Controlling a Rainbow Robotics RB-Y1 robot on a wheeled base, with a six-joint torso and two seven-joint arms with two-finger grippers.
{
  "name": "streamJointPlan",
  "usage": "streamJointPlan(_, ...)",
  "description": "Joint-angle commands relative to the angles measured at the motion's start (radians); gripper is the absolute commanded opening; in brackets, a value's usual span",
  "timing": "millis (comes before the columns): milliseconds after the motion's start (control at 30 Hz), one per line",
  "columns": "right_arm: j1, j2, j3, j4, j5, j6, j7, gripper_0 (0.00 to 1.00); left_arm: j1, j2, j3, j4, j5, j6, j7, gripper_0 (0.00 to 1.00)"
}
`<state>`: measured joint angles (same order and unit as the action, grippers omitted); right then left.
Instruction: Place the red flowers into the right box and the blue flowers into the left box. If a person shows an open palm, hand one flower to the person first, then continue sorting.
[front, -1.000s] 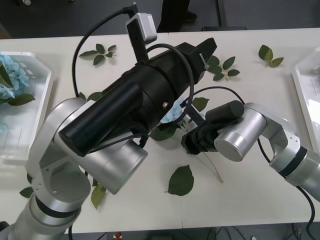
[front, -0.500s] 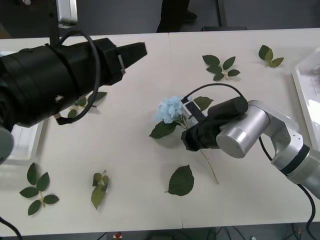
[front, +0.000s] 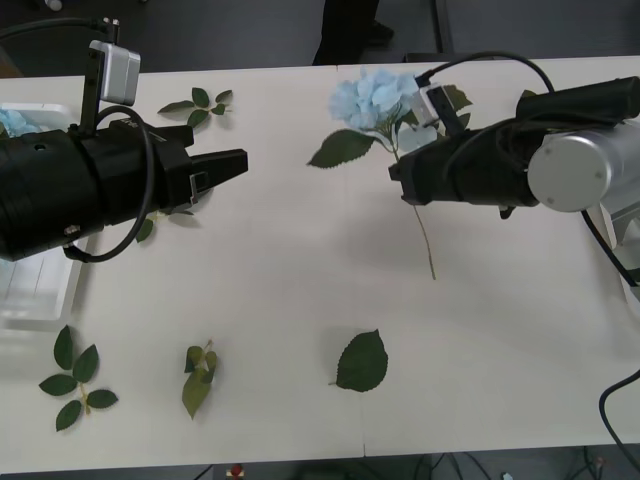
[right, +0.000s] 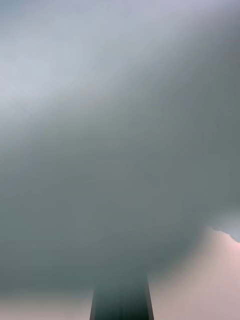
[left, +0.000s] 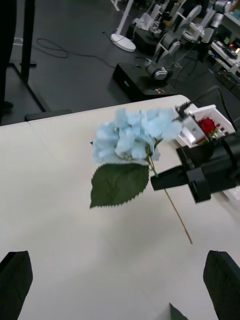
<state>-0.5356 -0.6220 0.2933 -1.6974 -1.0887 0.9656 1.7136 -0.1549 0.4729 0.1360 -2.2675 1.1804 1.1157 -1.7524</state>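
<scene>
Blue flower (front: 374, 99): 1 o'clock, stem pinched in R gripper (front: 400, 180), off table (front: 300, 290). L gripper (front: 235, 163): 10 o'clock, fingers apart, empty.

Between the left gripper (front: 235, 163) and the right gripper (front: 397, 175) lay open white table (front: 300, 260). The blue flower (front: 375, 98), raised off the table in the right gripper, hung in that gap. Loose leaves (front: 362, 361) lay flat near the front edge.
</scene>
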Motion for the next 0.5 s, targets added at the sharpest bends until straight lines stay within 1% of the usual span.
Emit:
streamJointPlan(33,-0.09,-0.035,-0.022,0.01,-0.232,-0.116,0.176,0.0,0.02,0.03,0.042,0.057,0.11,-0.016,-0.147,1.0)
streamJointPlan(100,-0.121,-0.03,-0.022,0.03,-0.364,-0.16,0.281,0.0,0.02,0.026,0.039,0.074,0.159,-0.016,-0.18,1.0)
streamJointPlan(200,-0.159,-0.007,-0.022,0.042,-0.478,-0.177,0.423,0.0,0.02,0.026,0.016,0.075,0.179,-0.016,-0.182,1.0)
streamJointPlan(333,-0.201,0.031,-0.022,0.044,-0.522,-0.196,0.54,0.0,0.02,0.024,-0.039,0.077,0.163,-0.033,-0.176,1.0)
streamJointPlan(400,-0.225,0.054,-0.022,0.042,-0.536,-0.203,0.595,0.0,0.018,0.015,-0.084,0.078,0.127,-0.071,-0.167,1.0)
streamJointPlan(500,-0.25,0.079,-0.022,0.044,-0.567,-0.222,0.613,0.0,0.005,-0.014,-0.133,0.098,0.065,-0.112,-0.156,1.0)
